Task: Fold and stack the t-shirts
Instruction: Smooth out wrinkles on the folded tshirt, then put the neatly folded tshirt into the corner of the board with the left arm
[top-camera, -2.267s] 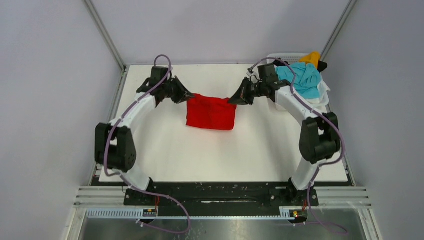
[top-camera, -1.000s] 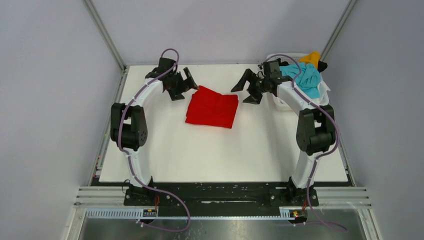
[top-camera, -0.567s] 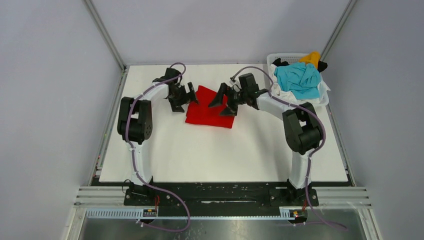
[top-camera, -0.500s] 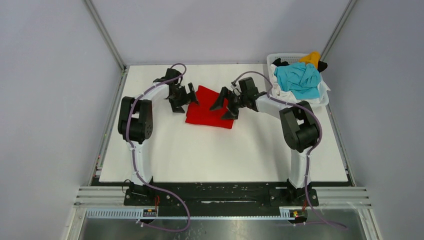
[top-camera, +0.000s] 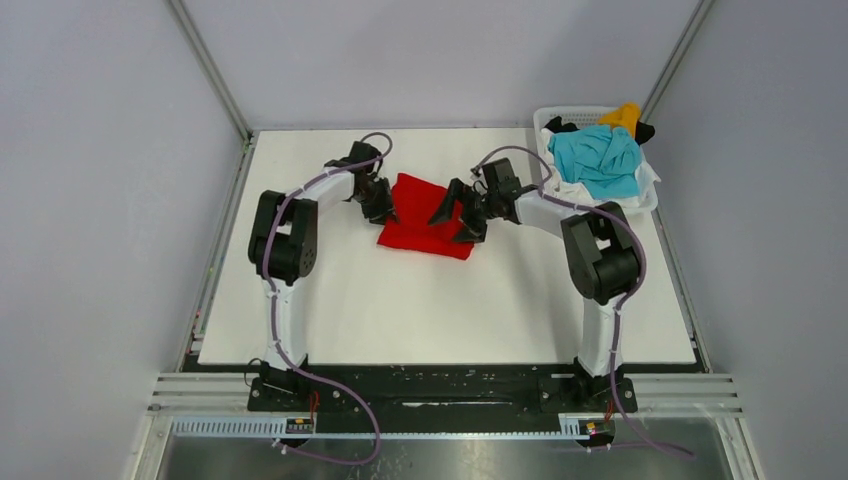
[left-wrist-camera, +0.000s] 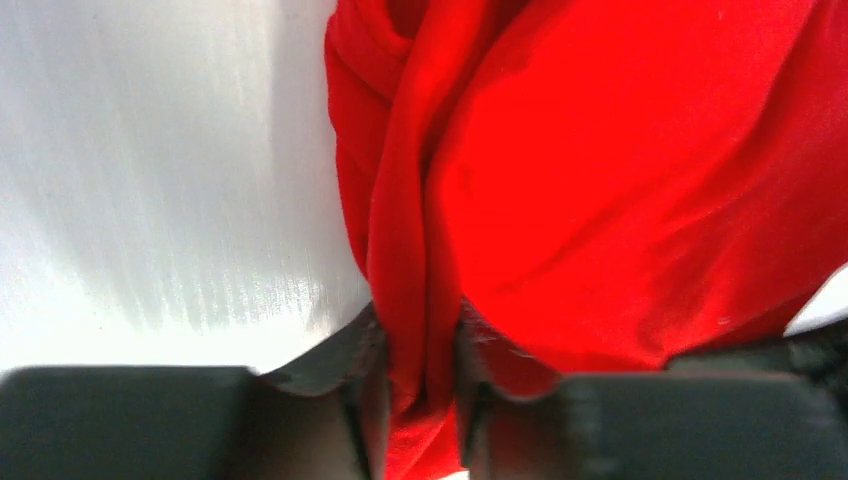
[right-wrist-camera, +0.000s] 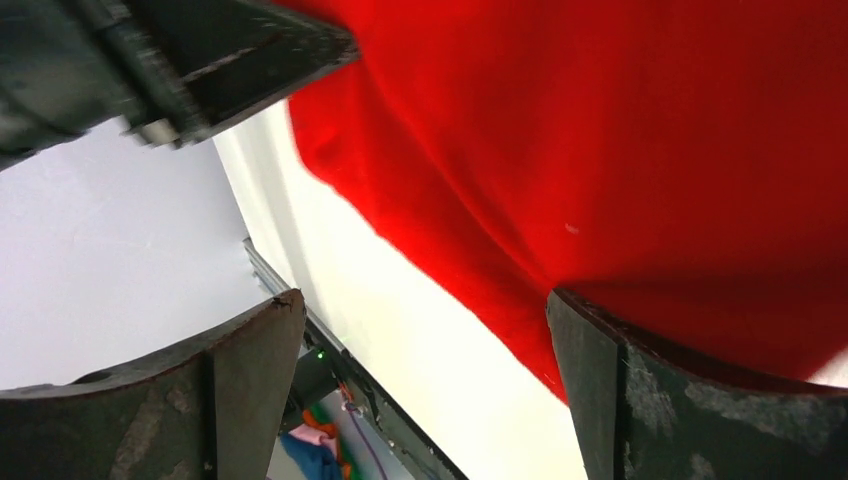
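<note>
A folded red t-shirt (top-camera: 425, 228) lies at the back middle of the white table. My left gripper (top-camera: 381, 205) is at its left edge, shut on a bunched fold of the red cloth (left-wrist-camera: 420, 330) that runs down between the fingers (left-wrist-camera: 365, 400). My right gripper (top-camera: 456, 214) stands wide open over the shirt's right side. In the right wrist view one of its fingers (right-wrist-camera: 620, 400) rests on the red cloth (right-wrist-camera: 600, 150), the other hangs over bare table, and nothing is held.
A white basket (top-camera: 572, 108) at the back right corner holds a turquoise shirt (top-camera: 598, 160), a yellow-orange one (top-camera: 625, 113), black cloth (top-camera: 646, 130) and white cloth (top-camera: 651, 186). Metal frame posts rise at the table's back corners.
Both arms came in closer to the red shirt. The left gripper went from open to shut on the shirt's left edge, nudging it rightwards. The right gripper stayed open.
</note>
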